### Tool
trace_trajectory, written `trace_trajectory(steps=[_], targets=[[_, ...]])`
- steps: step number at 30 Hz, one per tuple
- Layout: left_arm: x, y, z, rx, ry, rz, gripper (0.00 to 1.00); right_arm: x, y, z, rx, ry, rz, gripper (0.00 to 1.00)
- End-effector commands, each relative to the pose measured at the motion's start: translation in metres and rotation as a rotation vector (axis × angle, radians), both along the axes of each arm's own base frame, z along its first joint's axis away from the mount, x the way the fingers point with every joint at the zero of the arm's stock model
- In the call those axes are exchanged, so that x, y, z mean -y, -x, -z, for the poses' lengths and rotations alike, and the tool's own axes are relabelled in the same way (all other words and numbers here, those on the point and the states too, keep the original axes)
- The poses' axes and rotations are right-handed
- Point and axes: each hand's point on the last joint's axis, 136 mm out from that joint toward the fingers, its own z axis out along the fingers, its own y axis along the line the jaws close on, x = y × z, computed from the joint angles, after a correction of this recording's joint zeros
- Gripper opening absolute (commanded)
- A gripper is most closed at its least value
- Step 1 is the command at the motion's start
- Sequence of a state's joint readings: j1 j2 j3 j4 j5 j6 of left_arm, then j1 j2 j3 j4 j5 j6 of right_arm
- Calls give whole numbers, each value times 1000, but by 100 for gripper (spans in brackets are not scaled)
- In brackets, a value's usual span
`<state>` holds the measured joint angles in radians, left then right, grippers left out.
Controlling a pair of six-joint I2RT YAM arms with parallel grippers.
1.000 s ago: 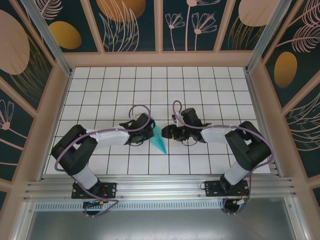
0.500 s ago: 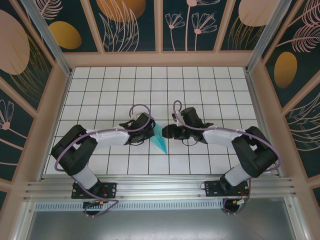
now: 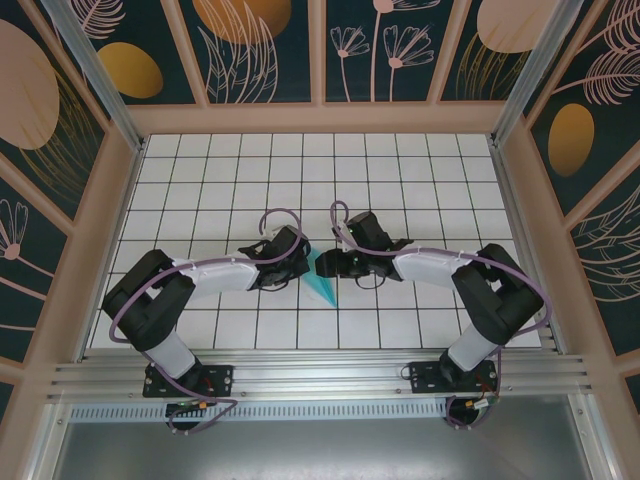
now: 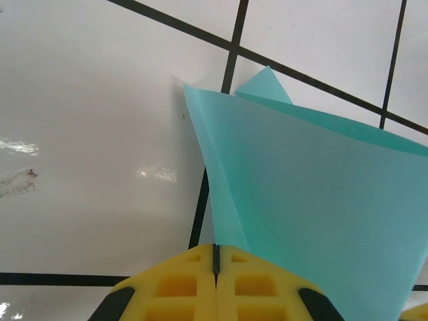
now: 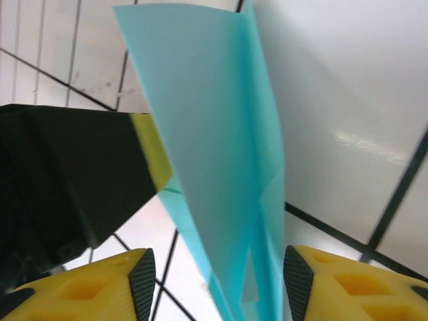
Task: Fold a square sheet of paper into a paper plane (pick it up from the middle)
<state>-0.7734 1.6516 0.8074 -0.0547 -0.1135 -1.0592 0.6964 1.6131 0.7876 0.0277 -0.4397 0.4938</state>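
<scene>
The light-turquoise paper plane (image 3: 323, 287), a narrow folded dart, stands on edge on the white grid table between the two arms, its tip pointing toward the near edge. My left gripper (image 3: 301, 266) is shut on its edge. In the left wrist view the yellow fingertips (image 4: 200, 267) meet with the paper (image 4: 314, 194) pinched in the seam and fanning up to the right. My right gripper (image 3: 326, 265) is open, and its two pads straddle the paper's folded layers (image 5: 221, 147) without pressing them. The left gripper's black and yellow finger (image 5: 73, 180) shows just behind the paper.
The white tiled table (image 3: 440, 190) is boxed in by tan walls with dark floral panels (image 3: 270, 50). An aluminium rail (image 3: 320, 375) runs along the near edge by the arm bases. Both grippers are close together at mid-table.
My right gripper has slid left until it surrounds the paper plane, covering its upper part from above. The left gripper and the paper have stayed in place.
</scene>
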Motion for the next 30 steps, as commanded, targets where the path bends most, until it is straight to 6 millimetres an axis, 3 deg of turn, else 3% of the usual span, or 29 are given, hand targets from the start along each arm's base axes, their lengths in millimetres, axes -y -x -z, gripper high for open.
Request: trace_trajectory(steps=[1,8,25,30], targets=[[1,0,-7,23,4,18,2,4,-8,-9,48,28,11,59],[0,2,-7,24,2,21,2,-12,11,-6,1,-34,-66,53],[1,1,-8,26,4,27,2,-17,22,4,-26,-20,-102,49],[2,0,-10,31,12,26,2,-10,25,21,-26,54,-81,49]])
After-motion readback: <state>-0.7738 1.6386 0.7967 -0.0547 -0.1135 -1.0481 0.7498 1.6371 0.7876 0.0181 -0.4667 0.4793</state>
